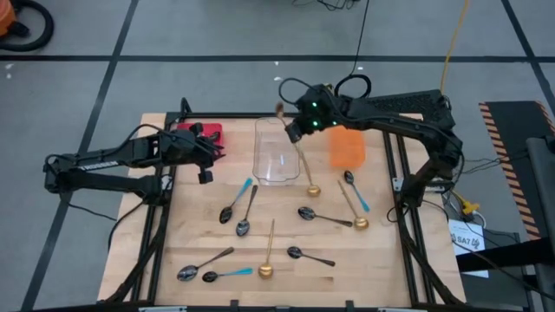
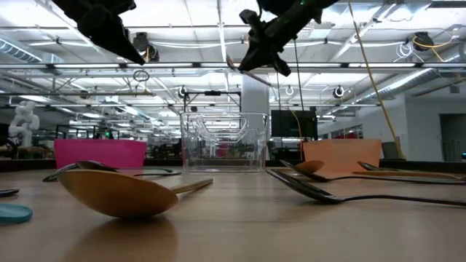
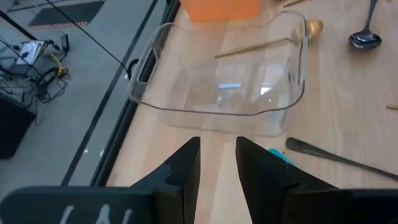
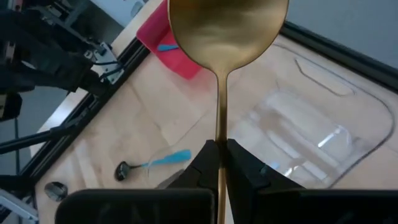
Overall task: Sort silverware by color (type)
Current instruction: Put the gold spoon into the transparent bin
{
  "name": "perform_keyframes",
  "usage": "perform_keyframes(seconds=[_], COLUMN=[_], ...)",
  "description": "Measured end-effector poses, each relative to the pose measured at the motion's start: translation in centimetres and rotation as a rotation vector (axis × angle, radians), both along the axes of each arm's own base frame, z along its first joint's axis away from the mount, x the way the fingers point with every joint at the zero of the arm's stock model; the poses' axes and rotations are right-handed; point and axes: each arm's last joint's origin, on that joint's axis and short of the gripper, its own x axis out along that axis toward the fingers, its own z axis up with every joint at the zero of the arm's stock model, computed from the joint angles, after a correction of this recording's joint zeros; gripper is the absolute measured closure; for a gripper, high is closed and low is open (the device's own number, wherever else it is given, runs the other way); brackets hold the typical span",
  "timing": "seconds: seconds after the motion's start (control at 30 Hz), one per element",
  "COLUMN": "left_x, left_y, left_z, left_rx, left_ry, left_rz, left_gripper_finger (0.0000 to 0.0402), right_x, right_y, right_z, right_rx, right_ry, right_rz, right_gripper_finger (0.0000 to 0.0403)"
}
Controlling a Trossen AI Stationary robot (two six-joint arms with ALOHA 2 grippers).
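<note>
One gold spoon [image 4: 221, 37] hangs pinched by its slim handle in the right end effector [image 4: 219, 155] at the high view's upper middle, while gold, dark metal and blue-handled spoons [image 1: 286, 221] lie scattered flat on the bench [image 1: 381, 269].

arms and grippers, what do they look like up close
Both arms are matte black jointed segments with black cables along them. The left arm carries pale lettering on its long link. The right arm shows small green lights near its wrist. Each ends in two flat, angular black fingers: left gripper, right gripper.
</note>
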Motion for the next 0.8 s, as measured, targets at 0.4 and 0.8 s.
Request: perform_keyframes(seconds=[0.4, 0.8], left_x=[-0.1, -0.2], left_y=[0.0, 0.0], left_z=[0.0, -0.2], left_rx=[-0.005, -0.007], left_ry=[0.008, 0.021], left_rz=[0.003, 0.003], left_gripper_finger=[0.0291, 0.0291], right_x=[4.6, 6.0], right_y=[-2.6, -3.0], right_z=[-1.2, -5.9], right_rx=[0.064, 0.262], right_ry=[-0.005, 0.225], right_rz=[0.033, -0.057], right_gripper_finger=[0.0399, 0.0397])
